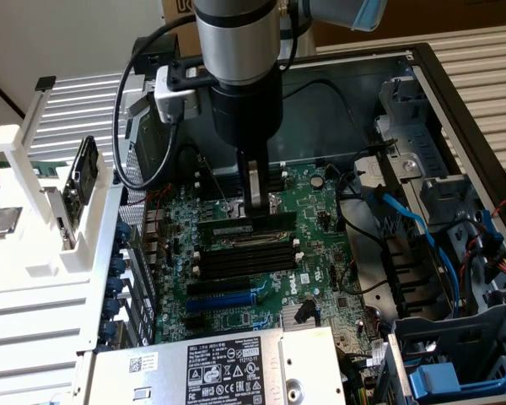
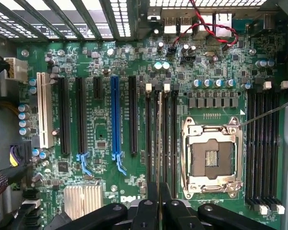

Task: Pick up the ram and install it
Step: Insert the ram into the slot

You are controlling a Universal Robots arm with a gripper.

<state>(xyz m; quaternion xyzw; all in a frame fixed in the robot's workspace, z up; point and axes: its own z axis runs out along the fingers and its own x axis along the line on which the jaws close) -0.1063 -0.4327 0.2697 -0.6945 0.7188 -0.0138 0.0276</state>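
The ram (image 1: 246, 226) is a thin dark green stick, held on edge along the bank of black memory slots (image 1: 244, 256) on the motherboard. My gripper (image 1: 255, 205) comes straight down on its middle and is shut on it. In the wrist view the ram (image 2: 159, 139) shows edge-on as a thin pale line between two black slots (image 2: 149, 139), running away from my gripper (image 2: 159, 190). Its lower edge is still above the slots, with a gap beneath it.
The open CPU socket (image 2: 212, 158) lies beside the slots, with a second slot bank (image 2: 261, 143) past it. A blue expansion slot (image 2: 114, 115) and a heatsink (image 2: 82, 199) lie on the other side. The power supply (image 1: 219, 367), drive cage (image 1: 455, 337) and blue cables (image 1: 405, 211) crowd the case.
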